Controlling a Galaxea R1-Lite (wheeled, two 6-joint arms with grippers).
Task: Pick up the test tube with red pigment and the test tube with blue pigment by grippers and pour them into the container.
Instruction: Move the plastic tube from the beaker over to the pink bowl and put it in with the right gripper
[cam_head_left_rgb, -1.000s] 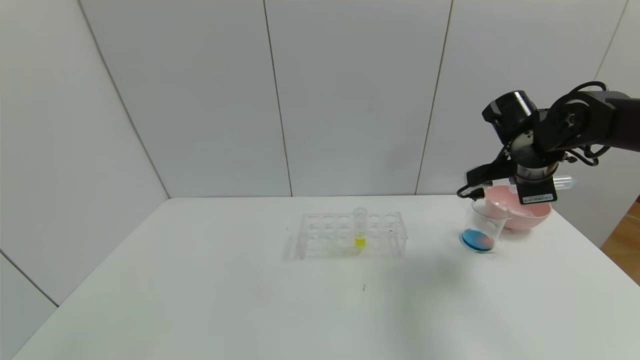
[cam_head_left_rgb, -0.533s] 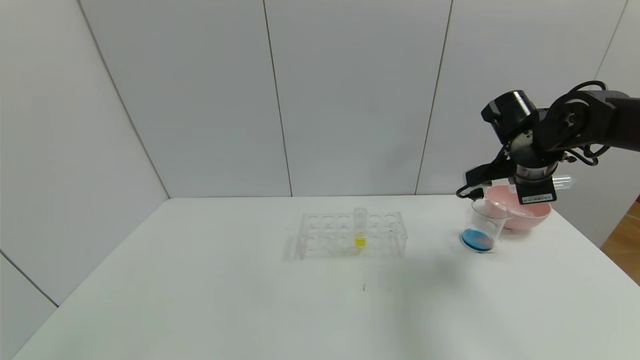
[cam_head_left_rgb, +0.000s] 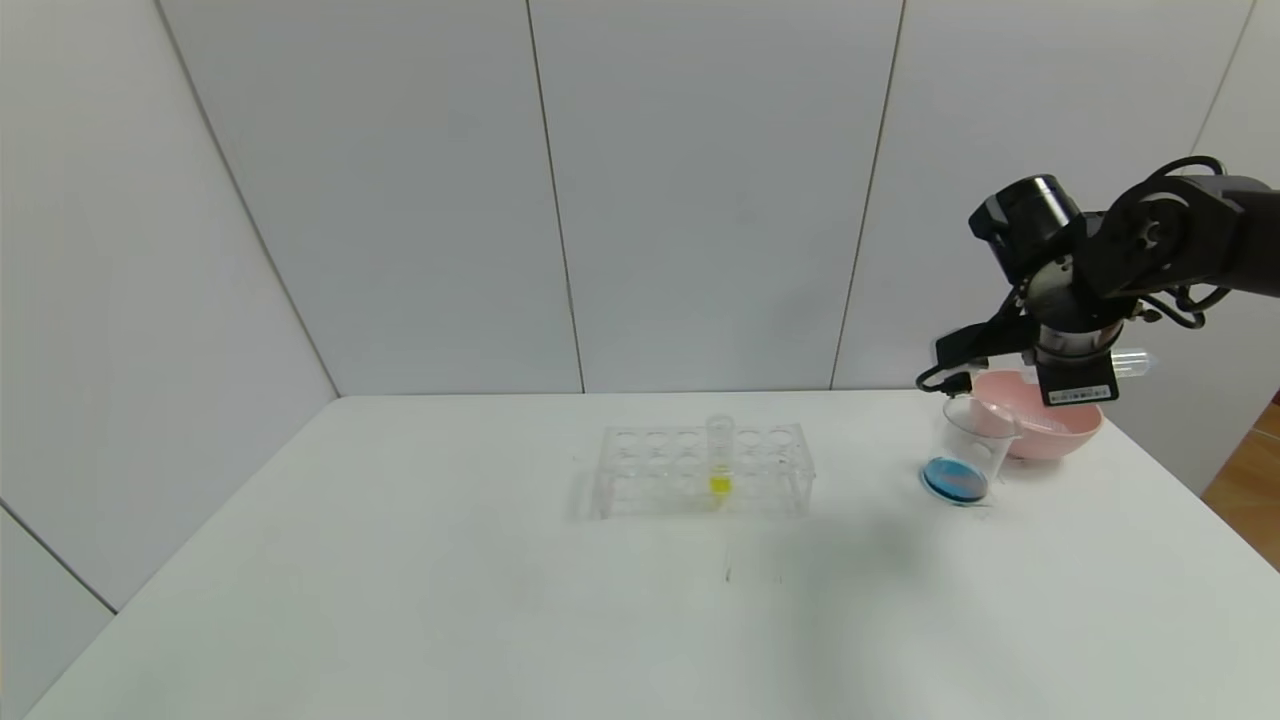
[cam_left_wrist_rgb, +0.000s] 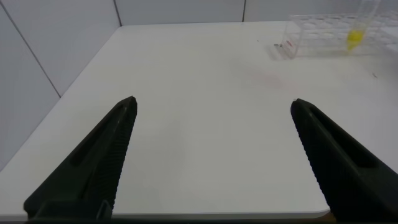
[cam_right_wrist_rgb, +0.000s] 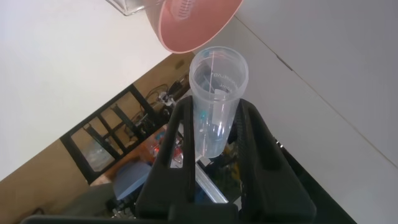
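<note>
My right gripper (cam_head_left_rgb: 1100, 365) is up at the far right, above the pink bowl, shut on a clear test tube (cam_head_left_rgb: 1130, 362) that lies about level. In the right wrist view the tube (cam_right_wrist_rgb: 214, 93) sits between the two black fingers (cam_right_wrist_rgb: 180, 130) of that gripper (cam_right_wrist_rgb: 214, 109), open end away from the wrist, with no coloured liquid in it. The clear container (cam_head_left_rgb: 970, 445) stands just left of the bowl and holds blue liquid. No tube with red or blue liquid shows. My left gripper (cam_left_wrist_rgb: 213, 102) is open and empty over the table's near left part.
A pink bowl (cam_head_left_rgb: 1055, 432) stands at the far right, also in the right wrist view (cam_right_wrist_rgb: 193, 31). A clear tube rack (cam_head_left_rgb: 700, 470) in mid-table holds one tube with yellow liquid (cam_head_left_rgb: 720, 465); both show in the left wrist view (cam_left_wrist_rgb: 323, 28).
My right gripper has hardly moved with the tube. The reddish patch in the container's blue liquid has faded away.
</note>
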